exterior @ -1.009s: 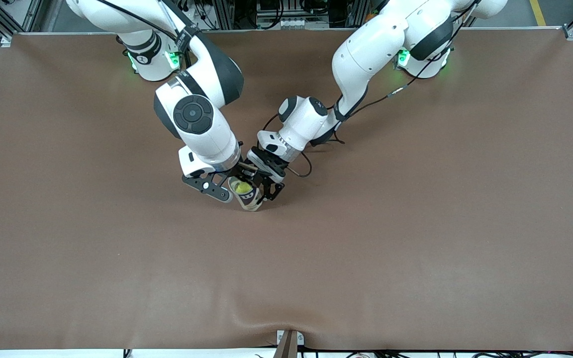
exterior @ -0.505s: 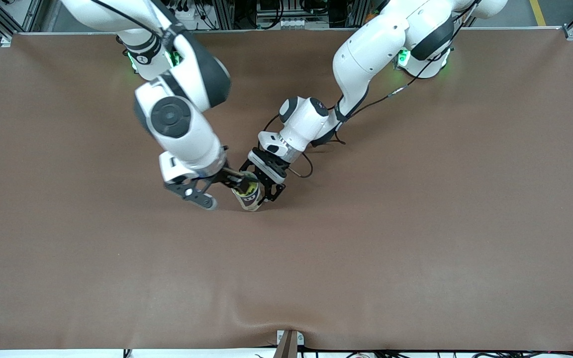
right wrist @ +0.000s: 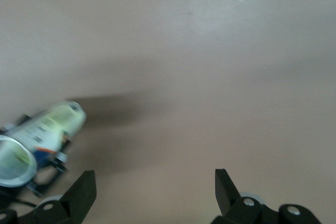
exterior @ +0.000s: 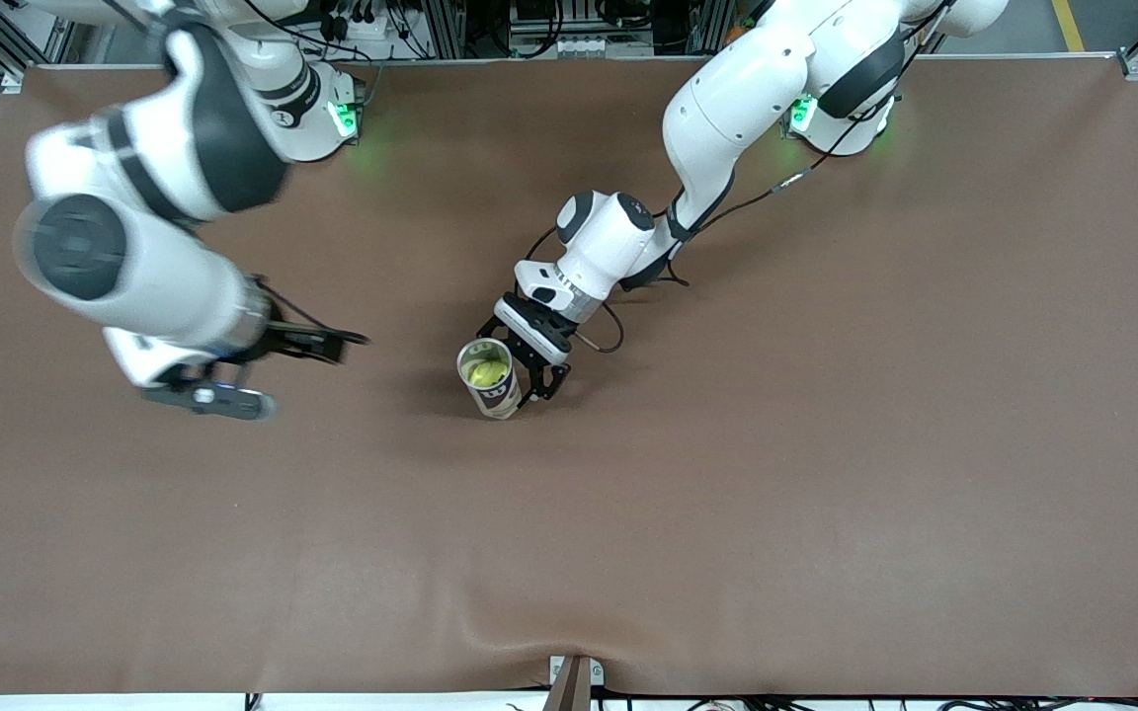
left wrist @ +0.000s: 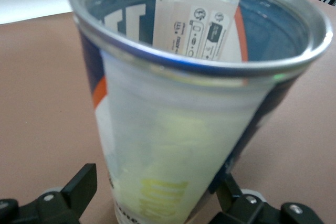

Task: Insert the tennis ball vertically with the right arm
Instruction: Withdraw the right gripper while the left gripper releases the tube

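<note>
A yellow tennis ball (exterior: 487,372) sits inside the clear plastic can (exterior: 490,379) at frame centre on the brown table (exterior: 826,444). The left pincer (exterior: 532,380) stands spread around the can; the right pincer (exterior: 273,373), empty and open, hovers over the table at middle left.

table (exterior: 826,444): brown cover | front edge: small bracket (exterior: 574,676) at middle

I see the yellow-green tennis ball (exterior: 487,372) sitting inside the clear, open-topped can (exterior: 491,383), which stands upright near the table's middle.
</note>
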{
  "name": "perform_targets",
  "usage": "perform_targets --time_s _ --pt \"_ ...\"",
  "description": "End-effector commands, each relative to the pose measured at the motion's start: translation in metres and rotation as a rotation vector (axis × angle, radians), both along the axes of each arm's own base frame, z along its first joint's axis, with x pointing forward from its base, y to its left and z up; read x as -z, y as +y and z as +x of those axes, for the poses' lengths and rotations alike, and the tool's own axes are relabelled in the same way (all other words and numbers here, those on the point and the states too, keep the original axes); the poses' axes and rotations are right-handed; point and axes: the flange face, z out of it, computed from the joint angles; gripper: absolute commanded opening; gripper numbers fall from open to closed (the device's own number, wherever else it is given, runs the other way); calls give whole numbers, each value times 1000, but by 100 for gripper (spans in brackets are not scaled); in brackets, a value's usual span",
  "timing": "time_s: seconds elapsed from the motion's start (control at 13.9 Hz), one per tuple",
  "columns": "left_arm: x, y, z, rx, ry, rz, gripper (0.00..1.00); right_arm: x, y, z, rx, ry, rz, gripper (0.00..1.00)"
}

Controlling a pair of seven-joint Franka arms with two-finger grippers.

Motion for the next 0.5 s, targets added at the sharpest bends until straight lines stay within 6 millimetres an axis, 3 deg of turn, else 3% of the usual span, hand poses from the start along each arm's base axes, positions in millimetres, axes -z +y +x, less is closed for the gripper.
perform_targets --time_s 0.0,0.22,0.43 --pt "-16 10 -11 -28 28 4 100 -32 -50 -15 -87 33 9 100" --pt "-21 17 -22 -29 43 19 100 -45 -105 -21 -125 67 30 100" --pt "-27 21 -32 -38 60 27 100 -73 -124 -22 -161 12 38 100"
